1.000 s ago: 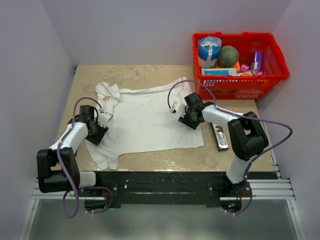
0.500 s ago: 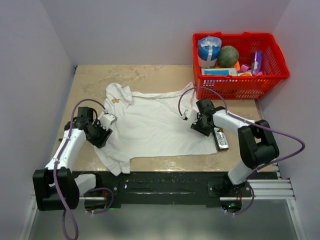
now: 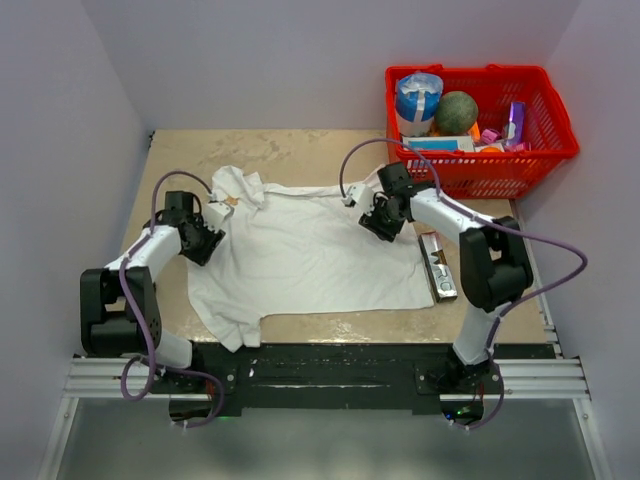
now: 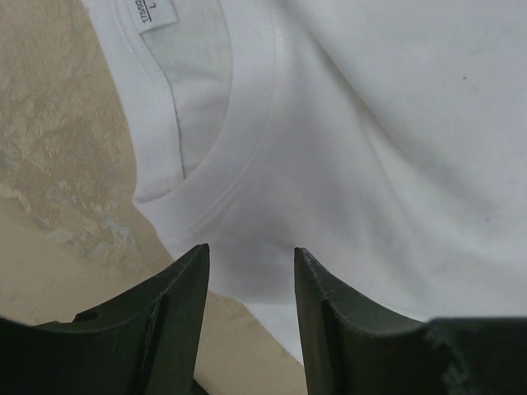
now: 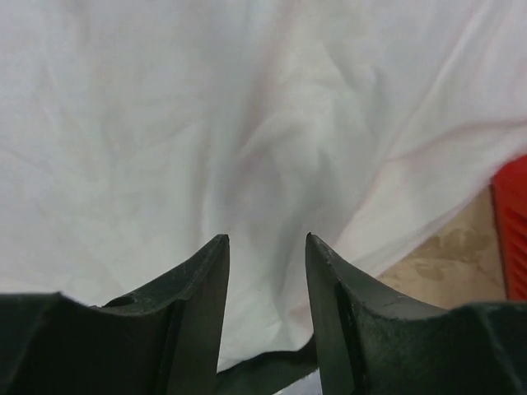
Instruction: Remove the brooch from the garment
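White cloth fills most of the table [image 3: 190, 155]: the garment [image 3: 310, 250] lies spread and wrinkled, collar toward the far left, hem toward the right. The brooch [image 3: 231, 200] shows in the overhead view only as a small orange speck, so its exact seat is hard to judge; it appears to sit on the shirt just beside the collar.

The left gripper [image 4: 249, 257] is low over the shirt near that collar, so the brooch lies close to it, on the far side and slightly right, outside the gap between its fingers [image 4: 177, 304]. Those fingers stand partly apart. Plain white fabric just below the neckline lies across the gap, and no fold is visibly pinched. The neck label [image 4: 156, 12] sits ahead and to the left.

The right gripper [image 5: 265, 243] is well apart from the brooch, over the far right part of the shirt. Its fingers are also partly spread, with creased cloth between them and nothing clamped.

Bare tabletop shows beyond the collar and along the left wall. On the right, a red basket [image 3: 480, 170] stands close behind the right gripper. A silver bar [image 3: 438, 265] lies just beside the shirt's right edge. The near sleeve reaches almost to the front edge.
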Controlling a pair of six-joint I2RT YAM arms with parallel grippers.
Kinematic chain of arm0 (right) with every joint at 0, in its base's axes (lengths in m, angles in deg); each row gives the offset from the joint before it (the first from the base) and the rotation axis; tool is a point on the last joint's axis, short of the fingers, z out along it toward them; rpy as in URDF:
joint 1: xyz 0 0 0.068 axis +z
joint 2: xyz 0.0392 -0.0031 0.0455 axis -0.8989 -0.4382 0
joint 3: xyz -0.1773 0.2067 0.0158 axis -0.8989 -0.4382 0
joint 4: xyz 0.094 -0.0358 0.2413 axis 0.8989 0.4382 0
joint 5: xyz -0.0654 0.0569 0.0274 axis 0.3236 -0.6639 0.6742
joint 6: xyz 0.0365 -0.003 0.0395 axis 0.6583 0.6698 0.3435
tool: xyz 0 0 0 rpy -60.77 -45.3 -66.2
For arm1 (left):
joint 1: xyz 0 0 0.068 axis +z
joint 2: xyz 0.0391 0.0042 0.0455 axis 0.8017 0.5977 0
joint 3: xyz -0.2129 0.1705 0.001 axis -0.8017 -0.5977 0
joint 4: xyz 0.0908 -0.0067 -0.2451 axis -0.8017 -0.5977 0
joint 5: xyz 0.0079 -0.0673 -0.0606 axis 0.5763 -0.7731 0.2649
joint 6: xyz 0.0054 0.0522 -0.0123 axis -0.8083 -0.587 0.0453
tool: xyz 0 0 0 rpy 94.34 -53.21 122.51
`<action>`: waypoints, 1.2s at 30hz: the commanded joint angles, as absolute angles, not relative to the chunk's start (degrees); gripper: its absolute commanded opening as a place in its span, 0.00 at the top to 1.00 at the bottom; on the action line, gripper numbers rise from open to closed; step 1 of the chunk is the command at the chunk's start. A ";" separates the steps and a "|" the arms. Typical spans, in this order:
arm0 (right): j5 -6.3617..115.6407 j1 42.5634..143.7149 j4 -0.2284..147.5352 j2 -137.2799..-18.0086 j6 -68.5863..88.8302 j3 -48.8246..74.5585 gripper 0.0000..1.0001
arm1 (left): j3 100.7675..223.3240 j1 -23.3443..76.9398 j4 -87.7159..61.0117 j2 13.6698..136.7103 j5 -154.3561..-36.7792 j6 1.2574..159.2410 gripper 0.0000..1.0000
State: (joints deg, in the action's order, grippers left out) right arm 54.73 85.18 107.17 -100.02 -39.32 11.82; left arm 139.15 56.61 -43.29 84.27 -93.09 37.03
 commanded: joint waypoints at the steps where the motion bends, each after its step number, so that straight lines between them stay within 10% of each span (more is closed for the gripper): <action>1: 54.10 85.19 106.19 -103.61 -38.53 12.73 0.57 | 136.65 56.90 -40.77 83.81 -91.09 33.87 0.51; 20: 59.47 85.63 111.72 -102.22 -30.45 4.39 0.58 | 119.32 57.95 -57.37 62.72 -76.67 30.97 0.53; 30: 42.89 85.72 111.12 -93.51 -31.84 11.40 0.55 | 148.47 56.47 -52.57 68.74 -103.20 34.74 0.42; 36: 36.09 86.16 103.48 -96.57 -26.77 18.17 0.49 | 165.44 47.67 -49.55 87.10 -97.06 31.75 0.45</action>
State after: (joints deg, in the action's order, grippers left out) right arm 44.19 85.60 109.55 -96.64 -31.04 12.87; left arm 157.56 51.36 -51.16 75.88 -95.97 33.08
